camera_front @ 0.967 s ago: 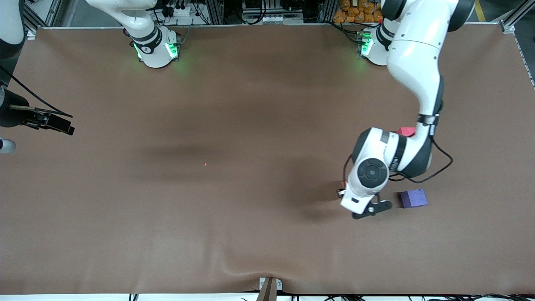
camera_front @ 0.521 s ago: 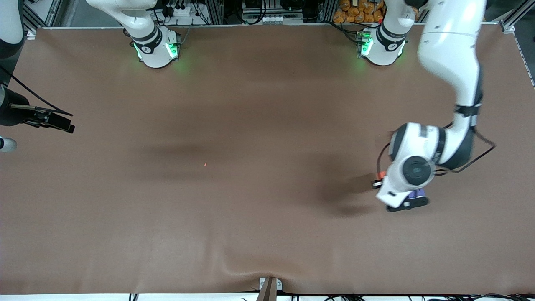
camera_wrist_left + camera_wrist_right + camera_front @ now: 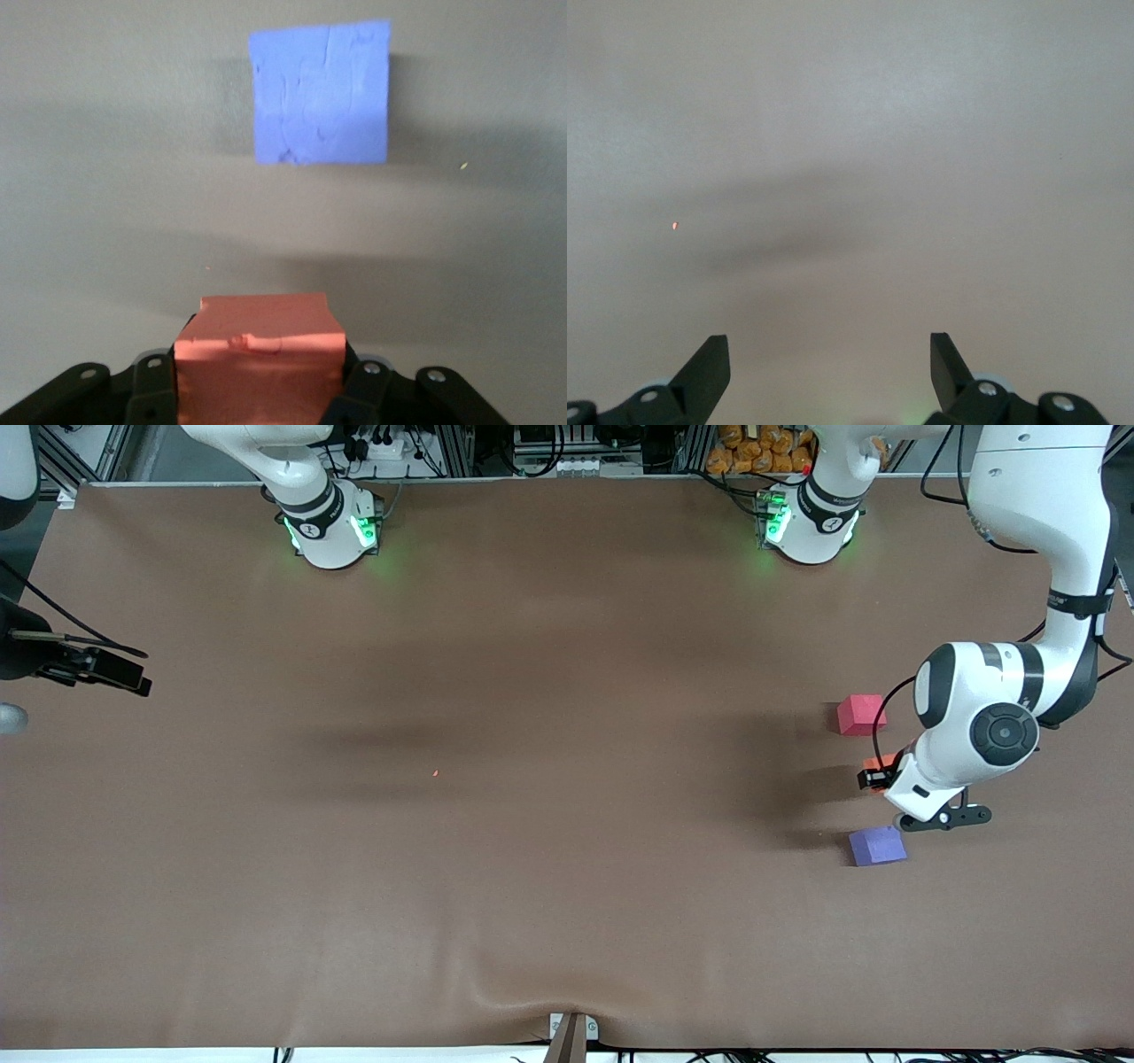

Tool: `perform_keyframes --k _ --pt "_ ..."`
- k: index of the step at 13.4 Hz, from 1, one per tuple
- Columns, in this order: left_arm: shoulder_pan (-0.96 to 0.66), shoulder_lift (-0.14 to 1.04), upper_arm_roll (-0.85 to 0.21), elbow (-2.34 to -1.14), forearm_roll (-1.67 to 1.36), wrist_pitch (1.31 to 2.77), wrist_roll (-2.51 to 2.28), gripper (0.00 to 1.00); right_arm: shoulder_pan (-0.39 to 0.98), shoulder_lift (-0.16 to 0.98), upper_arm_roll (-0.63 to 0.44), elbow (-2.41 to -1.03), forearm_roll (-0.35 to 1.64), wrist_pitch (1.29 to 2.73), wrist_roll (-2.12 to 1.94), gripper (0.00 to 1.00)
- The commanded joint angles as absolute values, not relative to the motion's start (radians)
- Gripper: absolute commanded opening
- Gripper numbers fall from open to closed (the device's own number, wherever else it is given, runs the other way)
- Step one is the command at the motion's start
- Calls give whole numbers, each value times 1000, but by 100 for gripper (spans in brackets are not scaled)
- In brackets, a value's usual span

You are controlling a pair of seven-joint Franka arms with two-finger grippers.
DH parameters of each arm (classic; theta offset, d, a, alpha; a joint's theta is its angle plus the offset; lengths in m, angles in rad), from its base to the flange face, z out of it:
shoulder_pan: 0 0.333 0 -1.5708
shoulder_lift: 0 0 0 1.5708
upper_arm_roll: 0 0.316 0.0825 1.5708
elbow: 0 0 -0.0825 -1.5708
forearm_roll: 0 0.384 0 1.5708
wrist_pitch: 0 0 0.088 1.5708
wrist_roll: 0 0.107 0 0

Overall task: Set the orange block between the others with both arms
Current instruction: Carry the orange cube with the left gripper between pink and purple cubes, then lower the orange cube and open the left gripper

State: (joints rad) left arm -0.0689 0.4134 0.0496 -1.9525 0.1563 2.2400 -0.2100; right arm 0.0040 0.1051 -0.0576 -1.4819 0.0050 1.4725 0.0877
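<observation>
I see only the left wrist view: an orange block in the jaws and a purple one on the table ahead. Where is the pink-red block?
Observer: The pink-red block sits farther from the front camera than the purple block, both toward the left arm's end of the table.
Operator: Is my gripper between them?
Observer: Roughly; the left gripper, shut on the orange block, is over the gap between them.
Operator: And the right arm?
Observer: It waits; the right gripper is open over bare table.

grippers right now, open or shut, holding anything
Left gripper: shut on the orange block.
Right gripper: open, holding nothing.
</observation>
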Motion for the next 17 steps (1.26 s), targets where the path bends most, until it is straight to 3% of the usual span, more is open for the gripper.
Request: perform_keyframes --k 1,8,10,17 --pt "-19 387 -7 -2012 167 2270 -189 0 23 86 -80 -1483 3 1444 67 100" --pt "242 457 -213 -2020 167 2451 -98 0 77 63 -72 -1482 18 1396 74 100" --pt "253 475 -229 -2020 167 2457 -98 0 66 63 -78 -1485 99 1379 72 100" --pt "253 525 -232 -2016 169 2496 -63 0 71 69 -94 -1503 104 1377 32 100"
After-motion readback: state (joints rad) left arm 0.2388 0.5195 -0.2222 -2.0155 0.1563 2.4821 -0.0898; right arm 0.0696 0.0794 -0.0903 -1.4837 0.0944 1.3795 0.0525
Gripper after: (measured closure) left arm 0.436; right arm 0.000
